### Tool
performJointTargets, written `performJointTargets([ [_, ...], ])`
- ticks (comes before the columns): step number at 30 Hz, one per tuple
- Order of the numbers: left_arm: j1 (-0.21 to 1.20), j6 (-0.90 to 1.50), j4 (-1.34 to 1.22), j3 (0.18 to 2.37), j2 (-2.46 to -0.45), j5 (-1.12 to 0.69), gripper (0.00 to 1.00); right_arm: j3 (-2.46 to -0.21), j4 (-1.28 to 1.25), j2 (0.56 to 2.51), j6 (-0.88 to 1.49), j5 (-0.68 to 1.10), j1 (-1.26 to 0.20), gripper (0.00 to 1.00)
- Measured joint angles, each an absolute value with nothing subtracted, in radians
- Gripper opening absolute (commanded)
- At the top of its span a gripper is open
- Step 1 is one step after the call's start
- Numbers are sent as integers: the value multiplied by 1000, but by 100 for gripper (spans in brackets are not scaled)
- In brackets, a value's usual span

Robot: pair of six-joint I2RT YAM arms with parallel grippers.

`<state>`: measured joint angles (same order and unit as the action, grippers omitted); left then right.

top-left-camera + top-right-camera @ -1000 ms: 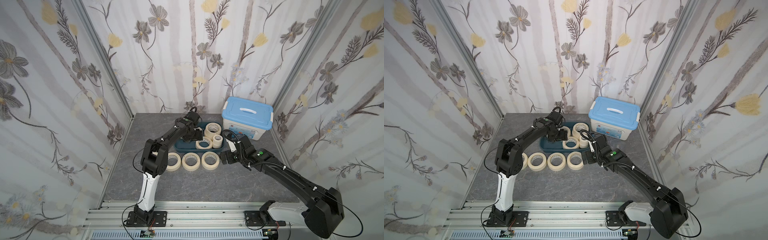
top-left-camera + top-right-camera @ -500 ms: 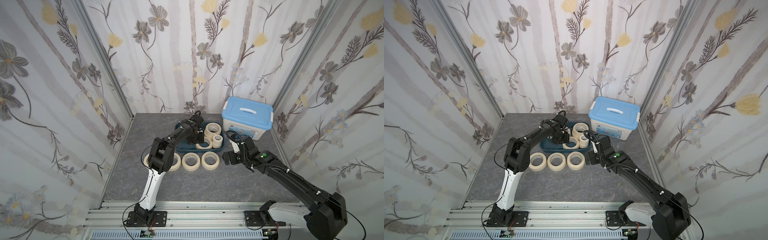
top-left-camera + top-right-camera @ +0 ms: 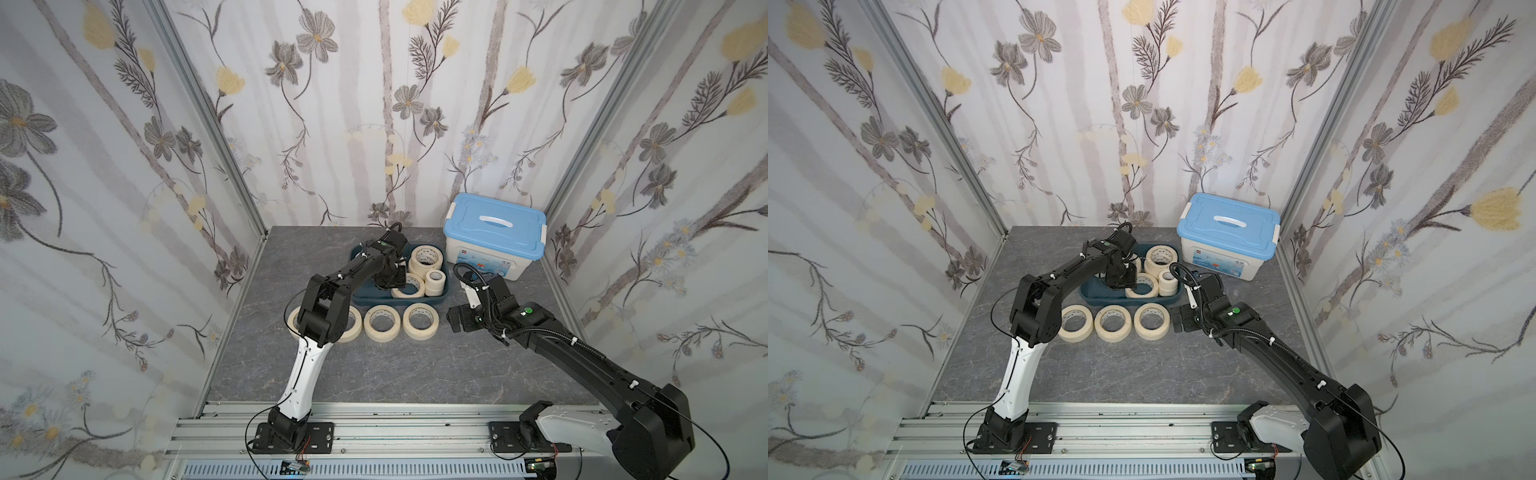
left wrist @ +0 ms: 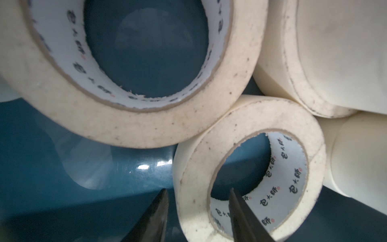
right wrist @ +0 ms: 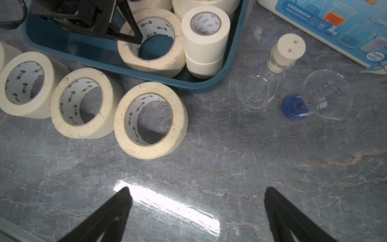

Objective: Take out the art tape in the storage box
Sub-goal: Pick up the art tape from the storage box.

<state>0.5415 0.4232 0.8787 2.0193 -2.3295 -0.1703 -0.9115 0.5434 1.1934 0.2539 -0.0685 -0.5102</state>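
Black fingers of the left gripper [image 4: 198,189] stood on either side of the wall of a cream tape roll [image 4: 314,159], one finger inside its printed core and one outside. The fingers were partly apart. I could not tell whether they pressed the wall or only stood beside it.

That roll lay flat on the floor of the teal box [image 4: 62,167] and touched a bigger neighbour roll [image 4: 146,125]. In both top views the left gripper [image 3: 388,278] reached down into the middle of the box [image 3: 361,296]. The other rolls in the box [image 3: 424,257] were crowded at its three o'clock end, some of them stacked.

At six o'clock from the box, a row of loose rolls [image 3: 420,321] lay flat on the grey marbled table [image 3: 374,374], just beside the box and close to one another. The one at the nine o'clock end was partly hidden behind the left arm.

The right gripper [image 5: 197,188] was spread wide and held nothing. It hung over bare table at about four o'clock from the box [image 3: 1183,320].

Its wrist view also showed a corked glass flask [image 5: 263,88] standing upright, a glass beaker [image 5: 326,94] and a small blue piece [image 5: 293,106], near the box's corner. A white tub with a light-blue lid [image 3: 494,237] stood at two o'clock from the box.
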Motion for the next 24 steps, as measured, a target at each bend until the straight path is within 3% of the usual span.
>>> performJointTargets([
  [13, 542, 427, 885, 2019, -2325, -168, 29, -912, 543, 1198, 254, -67, -505, 100],
  [24, 543, 430, 886, 2019, -2299, -165, 25, -912, 543, 1198, 254, -53, -500, 100],
])
